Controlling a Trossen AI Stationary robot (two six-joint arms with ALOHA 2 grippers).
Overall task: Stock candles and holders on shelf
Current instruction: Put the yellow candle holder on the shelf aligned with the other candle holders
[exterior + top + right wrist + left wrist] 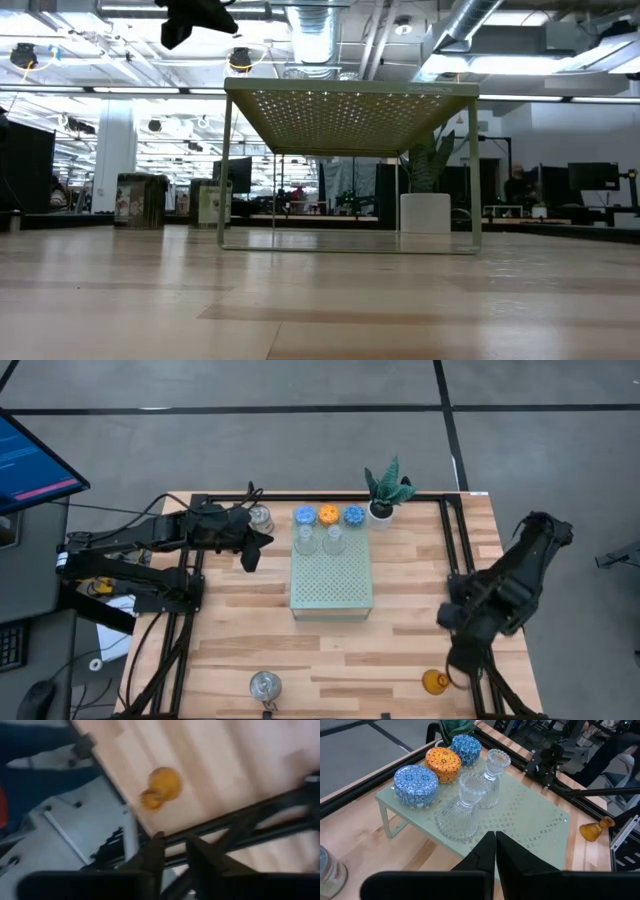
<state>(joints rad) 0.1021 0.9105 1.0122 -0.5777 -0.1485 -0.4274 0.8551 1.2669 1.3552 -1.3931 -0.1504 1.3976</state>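
On the mint-green shelf [331, 588], three candles [442, 763] and two clear holders [462, 809] crowd its far edge. The left gripper [250, 556] hangs clenched beside the shelf. The right gripper [174, 847], fingers slightly parted, hovers over the amber holder [435, 681], well away from it.

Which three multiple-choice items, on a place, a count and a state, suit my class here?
1. Where is the amber glass cup? A far left corner; B the table's near edge, by the right gripper; C the floor.
2. How many candles sit on the shelf? A one; B two; C three.
3. The left gripper is: A shut, empty; B wide open; C shut on a tin.
Answers: B, it shows beside that gripper; C, two blue, one orange; A, its fingers meet with nothing between.
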